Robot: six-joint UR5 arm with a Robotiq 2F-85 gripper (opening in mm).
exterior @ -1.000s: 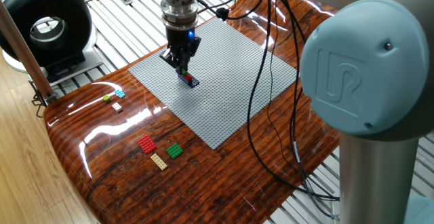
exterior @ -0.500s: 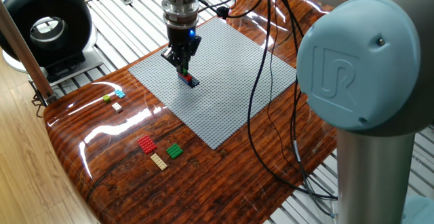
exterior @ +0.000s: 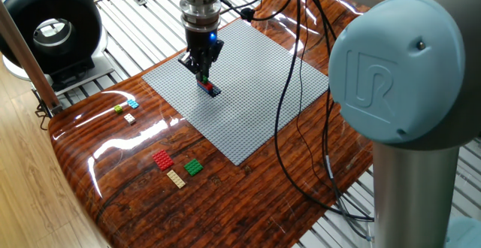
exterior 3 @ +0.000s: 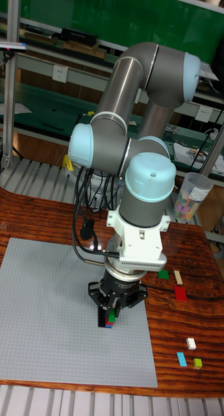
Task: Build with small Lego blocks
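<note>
Fingers (exterior 3: 113, 308) clamping small green Lego brick (exterior 3: 110, 316) onto red-and-blue stack (exterior: 210, 89) on grey studded baseplate (exterior: 255, 90); pressing should be staying vertical, studs aligned.

Black two-finger gripper (exterior: 202, 73) covers the top of the small red, green and dark blue stacked Lego bricks (exterior: 210, 89); grip on them can't be told. Large grey studded baseplate (exterior 3: 47, 305) is cut by the tall view's left edge. Pale blue rounded arm joint (exterior: 406, 75) is cropped at right, hiding the glossy wooden table's (exterior: 248, 195) far edge.
</note>
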